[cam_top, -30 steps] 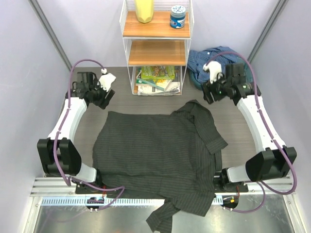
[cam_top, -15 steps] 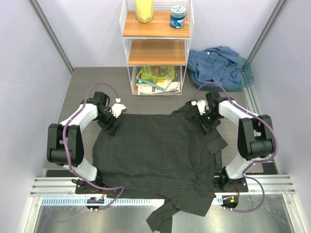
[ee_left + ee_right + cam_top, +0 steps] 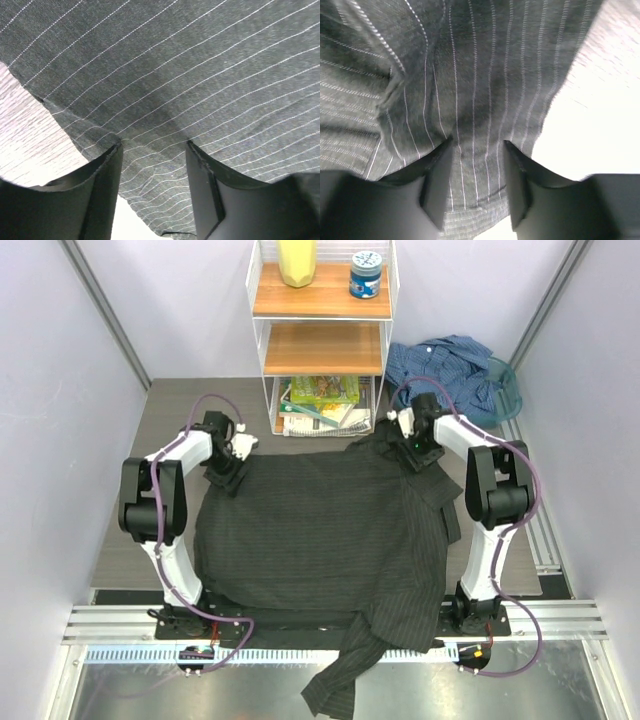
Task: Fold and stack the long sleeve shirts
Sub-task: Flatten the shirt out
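The dark pinstriped long sleeve shirt (image 3: pixel 320 530) lies spread flat on the table, one sleeve hanging over the near edge. My left gripper (image 3: pixel 228 462) is down on its far left corner. Its fingers (image 3: pixel 102 190) stand apart, with the cloth's edge (image 3: pixel 155 165) flat between them. My right gripper (image 3: pixel 408 445) sits at the far right corner by the collar. There the striped cloth and its hem (image 3: pixel 477 165) fill the narrow gap between the fingers (image 3: pixel 437 180). The blue shirt (image 3: pixel 445 365) lies crumpled in a teal basket (image 3: pixel 508 390) at the back right.
A white wire shelf unit (image 3: pixel 322 335) stands at the back centre, with books and magazines (image 3: pixel 322 405) on its lowest level just beyond the shirt's far edge. A yellow container (image 3: pixel 297 262) and a blue-lidded jar (image 3: pixel 366 274) sit on top. Walls close in on both sides.
Both arms came down from the back onto the dark shirt's far corners and narrowed their jaws. They then moved toward the shelf, and the shirt slid that way with them.
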